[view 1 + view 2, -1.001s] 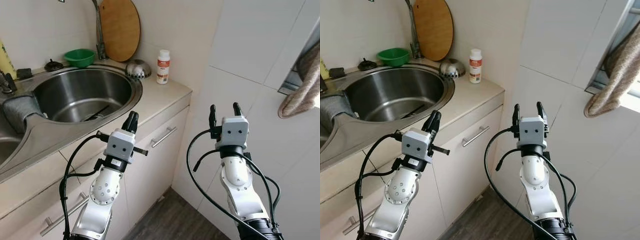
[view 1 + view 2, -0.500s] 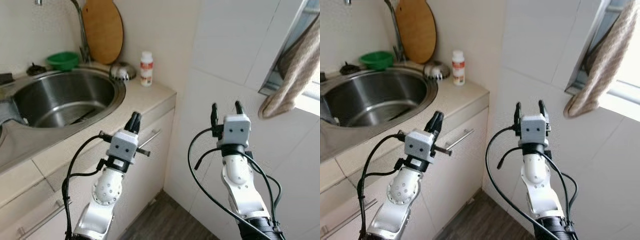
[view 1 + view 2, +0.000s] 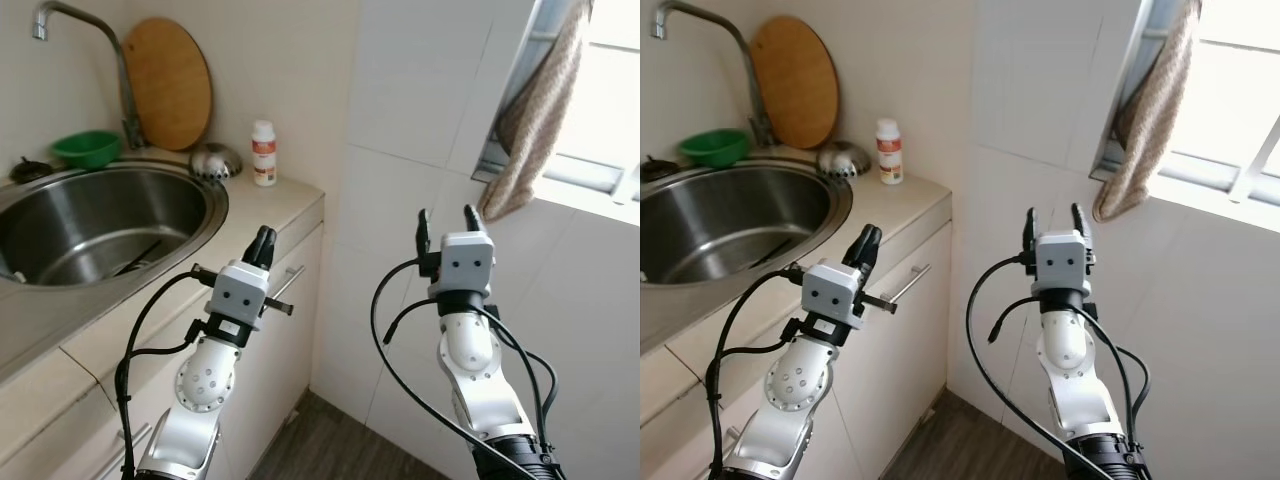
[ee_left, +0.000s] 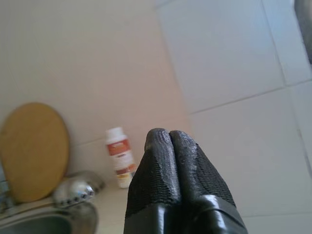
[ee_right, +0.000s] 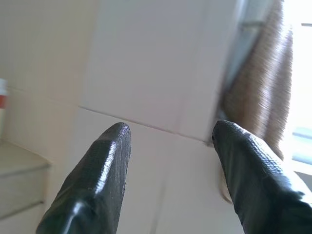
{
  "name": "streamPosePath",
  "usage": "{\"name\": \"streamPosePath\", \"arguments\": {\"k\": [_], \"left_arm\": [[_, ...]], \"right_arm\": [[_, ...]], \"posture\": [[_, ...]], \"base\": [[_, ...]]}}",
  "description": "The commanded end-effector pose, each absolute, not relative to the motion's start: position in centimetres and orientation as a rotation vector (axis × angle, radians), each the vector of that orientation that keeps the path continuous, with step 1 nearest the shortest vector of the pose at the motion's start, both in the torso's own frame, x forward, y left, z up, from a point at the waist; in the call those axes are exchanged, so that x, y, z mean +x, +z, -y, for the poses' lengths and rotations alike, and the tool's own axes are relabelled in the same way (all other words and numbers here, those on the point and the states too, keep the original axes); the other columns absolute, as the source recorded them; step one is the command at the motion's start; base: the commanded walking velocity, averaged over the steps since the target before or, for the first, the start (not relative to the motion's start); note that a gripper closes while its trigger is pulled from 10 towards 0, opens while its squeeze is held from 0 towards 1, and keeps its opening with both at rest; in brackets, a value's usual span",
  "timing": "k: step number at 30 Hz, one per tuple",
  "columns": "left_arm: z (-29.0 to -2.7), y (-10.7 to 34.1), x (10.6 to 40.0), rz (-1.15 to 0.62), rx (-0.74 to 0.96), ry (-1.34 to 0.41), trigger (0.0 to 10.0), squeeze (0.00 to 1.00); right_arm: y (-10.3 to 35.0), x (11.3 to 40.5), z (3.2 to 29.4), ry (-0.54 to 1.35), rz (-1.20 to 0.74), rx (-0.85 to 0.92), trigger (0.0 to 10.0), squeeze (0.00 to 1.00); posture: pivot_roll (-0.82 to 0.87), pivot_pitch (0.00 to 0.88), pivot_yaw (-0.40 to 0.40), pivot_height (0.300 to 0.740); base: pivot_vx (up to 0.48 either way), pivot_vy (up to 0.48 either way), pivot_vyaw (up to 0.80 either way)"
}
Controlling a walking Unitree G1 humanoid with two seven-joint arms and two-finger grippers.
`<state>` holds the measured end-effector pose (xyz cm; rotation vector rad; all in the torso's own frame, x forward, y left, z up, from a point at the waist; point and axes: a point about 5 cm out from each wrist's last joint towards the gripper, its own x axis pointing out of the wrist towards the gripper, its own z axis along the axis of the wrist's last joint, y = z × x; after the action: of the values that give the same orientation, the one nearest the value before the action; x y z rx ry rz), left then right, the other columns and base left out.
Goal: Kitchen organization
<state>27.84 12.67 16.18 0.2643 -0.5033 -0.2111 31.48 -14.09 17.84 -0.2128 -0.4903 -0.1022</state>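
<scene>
Sink [image 3: 205, 215] set in the counter [image 3: 285, 205] at far left, with a green bowl [image 3: 88, 148], round wooden board [image 3: 166, 84], steel bowl [image 3: 210, 160] and white bottle [image 3: 264, 152] behind it. Left gripper [image 3: 263, 245] raised before the cabinet front, fingers [image 4: 170, 165] pressed together, holding nothing. Right gripper [image 3: 445, 220] upright before the tiled wall [image 3: 410, 90], fingers [image 5: 105, 161] spread apart. The right wrist view adds a brown towel [image 5: 258, 97] hanging at the window.

Green bowl [image 3: 88, 148], tan wooden board [image 3: 167, 83], white bottle [image 3: 264, 153] with orange label, steel sink [image 3: 100, 215], beige towel [image 3: 540, 110].
</scene>
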Motion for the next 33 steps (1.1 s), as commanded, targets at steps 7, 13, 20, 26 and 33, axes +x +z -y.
{"name": "streamPosePath", "arguments": {"k": [7,13,20,26,33], "left_arm": [[-11.88,16.11,27.87,0.504,0.266,-0.243,10.0,0.0],[-11.7,16.03,27.87,0.503,0.269,-0.255,10.0,0.0],[-11.57,16.05,27.77,0.512,0.256,-0.261,10.0,0.0],[-11.78,16.27,27.7,0.528,0.225,-0.259,10.0,0.0],[-11.85,15.87,27.9,0.483,0.21,-0.253,10.0,0.0]], "right_arm": [[17.59,31.45,14.72,-0.123,0.485,-0.231,10.0,0.0],[17.55,31.46,14.77,-0.125,0.486,-0.235,10.0,0.0],[17.49,31.42,14.81,-0.125,0.486,-0.236,10.0,0.0],[17.44,31.47,14.74,-0.124,0.485,-0.236,10.0,0.0],[17.36,31.47,14.75,-0.125,0.482,-0.237,10.0,0.0]], "posture": [[-0.06,0.0,-0.024,0.74],[-0.06,0.0,-0.023,0.74],[-0.06,0.0,-0.023,0.74],[-0.06,0.0,-0.023,0.74],[-0.06,0.0,-0.024,0.74]], "base": [[0.0,0.0,-0.46],[0.0,-0.335,-0.13],[0.0,-0.48,-0.23],[0.0,0.0,0.0],[0.0,0.277,-0.11]]}}
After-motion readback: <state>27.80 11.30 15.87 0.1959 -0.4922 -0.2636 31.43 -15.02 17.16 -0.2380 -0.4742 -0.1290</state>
